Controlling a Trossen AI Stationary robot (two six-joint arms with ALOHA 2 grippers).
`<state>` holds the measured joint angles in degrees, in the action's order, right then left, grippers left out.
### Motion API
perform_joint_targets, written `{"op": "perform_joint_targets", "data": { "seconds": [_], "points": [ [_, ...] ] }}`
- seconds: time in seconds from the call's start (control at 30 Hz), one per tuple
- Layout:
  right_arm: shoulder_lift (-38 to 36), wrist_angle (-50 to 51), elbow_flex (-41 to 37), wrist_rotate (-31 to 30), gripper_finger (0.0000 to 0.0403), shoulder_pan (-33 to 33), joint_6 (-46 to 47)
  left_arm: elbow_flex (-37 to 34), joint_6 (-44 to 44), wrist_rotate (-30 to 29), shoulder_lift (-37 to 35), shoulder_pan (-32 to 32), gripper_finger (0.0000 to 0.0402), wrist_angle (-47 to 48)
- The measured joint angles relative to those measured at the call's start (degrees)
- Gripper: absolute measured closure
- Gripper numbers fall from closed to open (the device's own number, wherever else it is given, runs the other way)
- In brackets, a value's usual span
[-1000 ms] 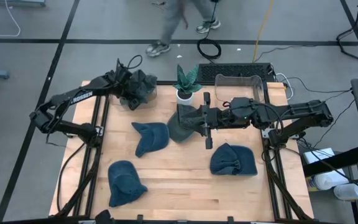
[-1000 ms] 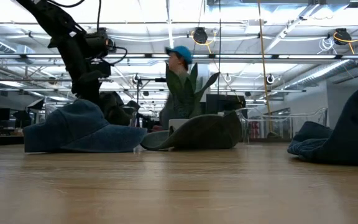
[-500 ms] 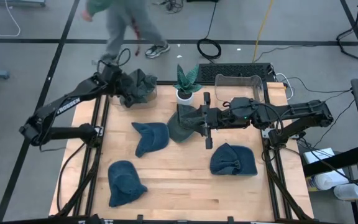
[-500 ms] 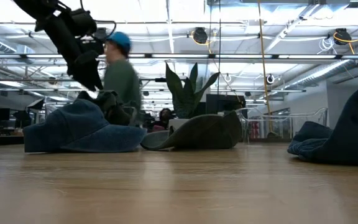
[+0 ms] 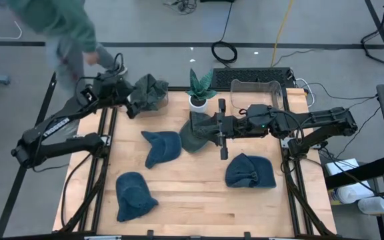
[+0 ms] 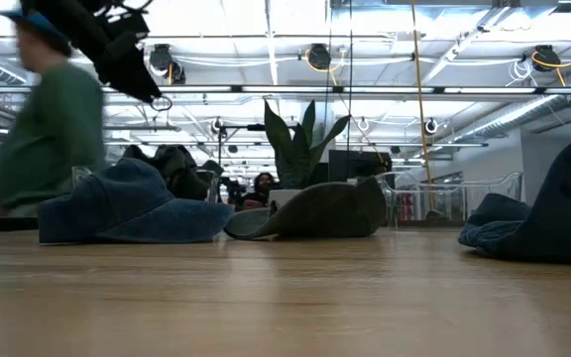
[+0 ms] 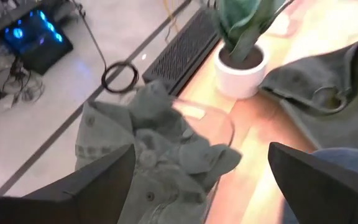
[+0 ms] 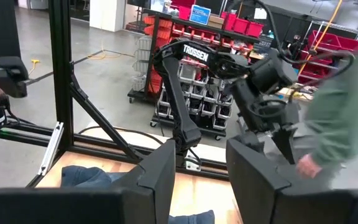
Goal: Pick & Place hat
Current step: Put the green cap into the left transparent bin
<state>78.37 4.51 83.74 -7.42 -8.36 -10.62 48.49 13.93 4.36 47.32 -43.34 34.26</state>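
A dark green hat (image 5: 151, 91) lies crumpled in a clear container (image 5: 163, 101) at the table's far left corner. My left gripper (image 5: 131, 101) hangs open above it and to its left; the wrist view shows the hat (image 7: 160, 155) beyond the spread fingers. An olive hat (image 5: 187, 139) rests flat on the table's middle, brim toward the near side. My right gripper (image 5: 197, 127) is held level high over it, open, with nothing between its fingers (image 8: 154, 180). A blue hat (image 5: 162, 148) lies beside the olive one.
Two more blue hats (image 5: 135, 195) (image 5: 250, 172) lie near the front left and right. A potted plant (image 5: 199, 90) and a second clear container (image 5: 255, 90) stand at the far edge. A person in green (image 5: 52, 27) walks past the far left corner.
My left gripper has risen from the green hat, now clear of it. The hat stays in the container. A person has walked from right to left behind the table.
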Motion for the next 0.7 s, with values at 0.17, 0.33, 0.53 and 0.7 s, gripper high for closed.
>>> {"op": "perform_joint_targets", "data": {
  "seconds": [0.17, 0.33, 0.53, 0.7],
  "points": [
    [0.0, 0.02, 0.0, -0.57, 0.0273, 0.02, 4.36, 0.0, -3.01, 0.14, -2.89, 3.47, 0.0023, 0.16],
    [0.0, -0.13, -2.34, -9.61, 0.0273, 0.02, 17.3, 0.02, -9.13, 4.43, -3.53, 8.42, 0.0019, 0.2],
    [0.04, -0.1, -6.77, -14.87, 0.0273, 0.07, 26.15, 0.02, -16.47, 9.35, -2.97, 14.04, 0.0027, -1.64],
    [0.04, -0.01, -10.29, -14.87, 0.0273, -0.36, 28.31, 0.05, -25.22, 10.17, -1.58, 18.03, 0.0031, -5.78]
  ]
}}
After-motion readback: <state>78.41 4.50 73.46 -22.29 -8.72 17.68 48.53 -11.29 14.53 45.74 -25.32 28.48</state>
